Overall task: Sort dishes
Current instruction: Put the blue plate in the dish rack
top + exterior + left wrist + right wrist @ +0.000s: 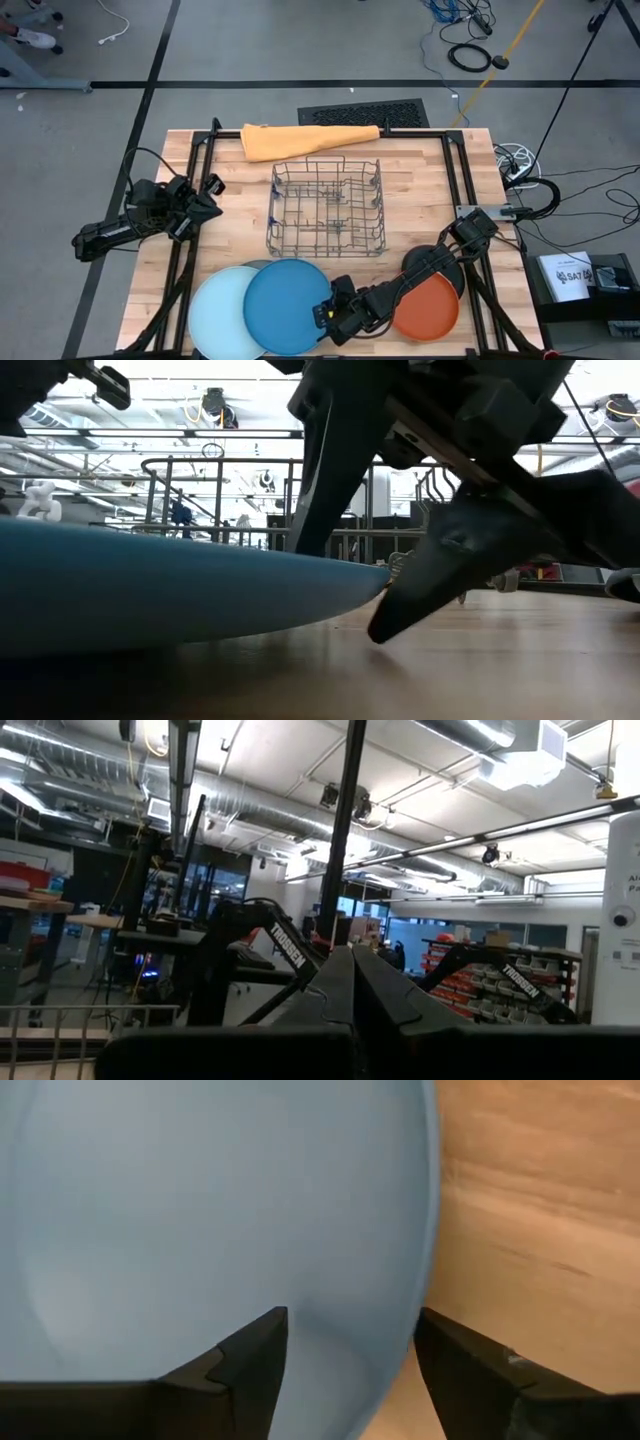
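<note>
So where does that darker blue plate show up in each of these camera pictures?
High view: the blue plate lies at the table's near edge, overlapping the light blue plate.
Low view: it fills the left foreground.
Left wrist view: not in it.
Right wrist view: it fills most of the picture.
Shared landmark: the right gripper, open astride its rim.

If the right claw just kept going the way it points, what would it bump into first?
Most likely the blue plate. The right gripper points at the plate's edge with its jaws open, one finger over the plate, the other over the table. How close it is remains unclear.
</note>
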### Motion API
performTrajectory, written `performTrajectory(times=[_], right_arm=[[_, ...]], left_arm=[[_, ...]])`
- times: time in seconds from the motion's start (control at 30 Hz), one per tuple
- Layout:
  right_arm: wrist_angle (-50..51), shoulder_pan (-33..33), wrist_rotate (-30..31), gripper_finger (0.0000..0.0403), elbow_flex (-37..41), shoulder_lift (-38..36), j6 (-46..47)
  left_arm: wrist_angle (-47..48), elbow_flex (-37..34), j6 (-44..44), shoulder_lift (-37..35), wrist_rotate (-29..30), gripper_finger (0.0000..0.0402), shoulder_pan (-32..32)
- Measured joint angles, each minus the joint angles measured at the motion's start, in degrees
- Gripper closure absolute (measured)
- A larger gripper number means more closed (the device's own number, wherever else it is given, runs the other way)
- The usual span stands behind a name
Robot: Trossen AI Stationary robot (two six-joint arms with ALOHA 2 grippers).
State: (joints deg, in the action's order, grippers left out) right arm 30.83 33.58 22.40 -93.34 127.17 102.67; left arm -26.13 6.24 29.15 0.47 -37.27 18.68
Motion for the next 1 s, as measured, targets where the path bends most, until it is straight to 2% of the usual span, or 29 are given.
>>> performTrajectory(times=[0.13,0.43,0.73,1.0], right_arm=[[-0.8,-0.2,0.2,0.0242,0.0,0.0,-1.3],[-1.5,-0.2,2.5,0.0385,0.0,-0.1,-1.0],[-2.2,-0.2,2.4,0.0398,-0.1,-0.2,-2.6],[-3.6,-0.2,8.1,0.0399,-1.4,-0.2,-8.7]], left_arm=[[0.2,0.0,0.0,0.0,0.0,0.0401,0.0],[0.2,0.0,0.0,0.0,0.0,0.0401,0.0],[0.2,0.0,0.0,0.0,0.0,0.0401,0.0],[0.2,0.0,-0.1,0.0,0.0,0.0401,0.0]])
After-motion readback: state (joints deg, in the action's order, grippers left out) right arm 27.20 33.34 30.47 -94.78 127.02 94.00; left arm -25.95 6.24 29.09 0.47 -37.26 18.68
